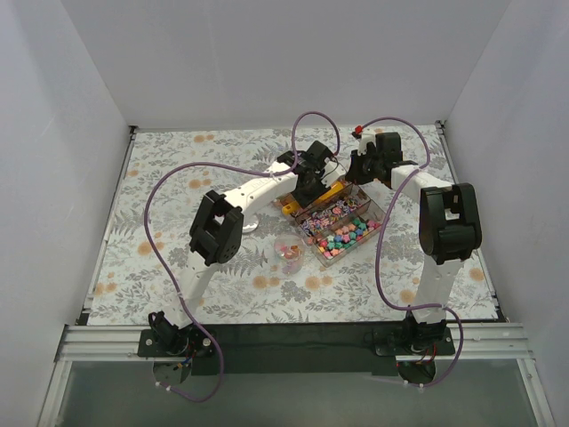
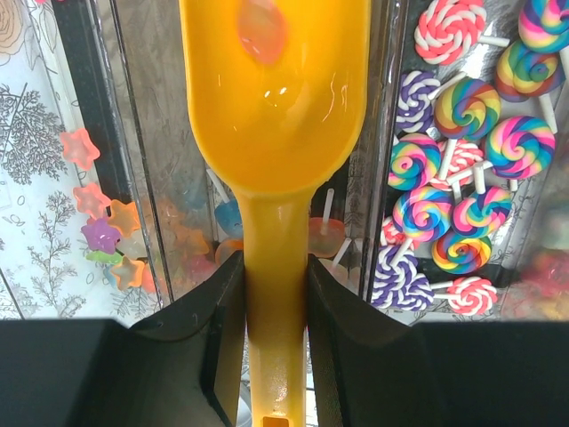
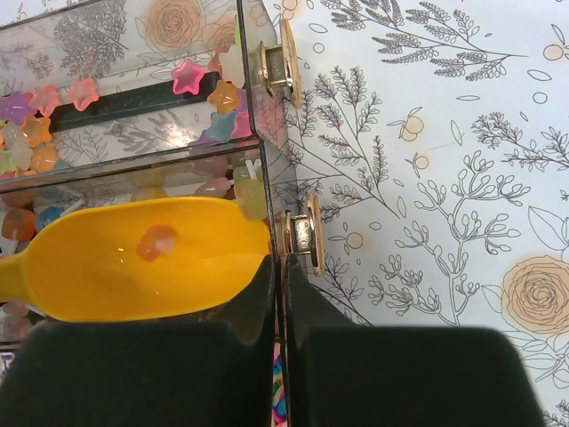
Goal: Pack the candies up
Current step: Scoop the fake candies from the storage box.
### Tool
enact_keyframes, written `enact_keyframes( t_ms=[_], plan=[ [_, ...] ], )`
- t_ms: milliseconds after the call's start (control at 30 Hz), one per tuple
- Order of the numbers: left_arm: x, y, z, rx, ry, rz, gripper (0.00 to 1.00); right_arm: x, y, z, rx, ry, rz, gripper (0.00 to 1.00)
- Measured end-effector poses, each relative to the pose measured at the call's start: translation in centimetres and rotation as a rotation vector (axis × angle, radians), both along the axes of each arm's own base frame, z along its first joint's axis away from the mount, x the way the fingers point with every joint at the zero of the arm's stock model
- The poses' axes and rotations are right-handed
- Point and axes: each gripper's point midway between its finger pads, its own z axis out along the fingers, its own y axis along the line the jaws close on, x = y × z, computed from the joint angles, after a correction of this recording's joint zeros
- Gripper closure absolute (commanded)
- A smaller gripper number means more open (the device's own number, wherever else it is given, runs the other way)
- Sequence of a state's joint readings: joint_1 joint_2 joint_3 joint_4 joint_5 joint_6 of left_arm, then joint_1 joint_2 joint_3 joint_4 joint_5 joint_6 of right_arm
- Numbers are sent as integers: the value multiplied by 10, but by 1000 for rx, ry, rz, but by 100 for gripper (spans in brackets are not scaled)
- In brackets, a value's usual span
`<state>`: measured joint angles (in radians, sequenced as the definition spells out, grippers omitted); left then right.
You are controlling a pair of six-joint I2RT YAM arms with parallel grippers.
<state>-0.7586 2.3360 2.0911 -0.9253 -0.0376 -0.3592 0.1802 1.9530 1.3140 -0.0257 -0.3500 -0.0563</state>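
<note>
I'm gripping the orange scoop (image 2: 276,107) by its handle in the left gripper (image 2: 276,294), with one candy (image 2: 262,31) lying in its bowl at the top centre of that wrist view. I'm aiming to lift it level and slowly, while the right gripper (image 3: 280,285) is pinching the clear box (image 3: 133,165) by its wall.

Shiny plastics on a matt printed tablecloth (image 3: 427,133)
The scoop (image 2: 276,107) is smooth, glossy orange plastic. The box (image 3: 133,89) is clear, reflective plastic with polished brass-coloured metal clasps (image 3: 302,233). The candies (image 3: 188,76) look translucent and glossy, and the lollipops (image 2: 520,147) look smooth and opaque.
</note>
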Motion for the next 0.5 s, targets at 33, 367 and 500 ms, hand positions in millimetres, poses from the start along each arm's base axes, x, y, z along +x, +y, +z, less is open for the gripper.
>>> enact_keyframes(
  t_ms=[33,367,500],
  plan=[
    [0,0,0,0,0,0,100,0,0,0,0,0,0,99],
    [-1,0,0,-18,-10,19,100,0,-1,0,-3,-1,-4,99],
    [0,2,1,3,-24,10,100,0,-1,0,-9,-2,-8,99]
  ],
)
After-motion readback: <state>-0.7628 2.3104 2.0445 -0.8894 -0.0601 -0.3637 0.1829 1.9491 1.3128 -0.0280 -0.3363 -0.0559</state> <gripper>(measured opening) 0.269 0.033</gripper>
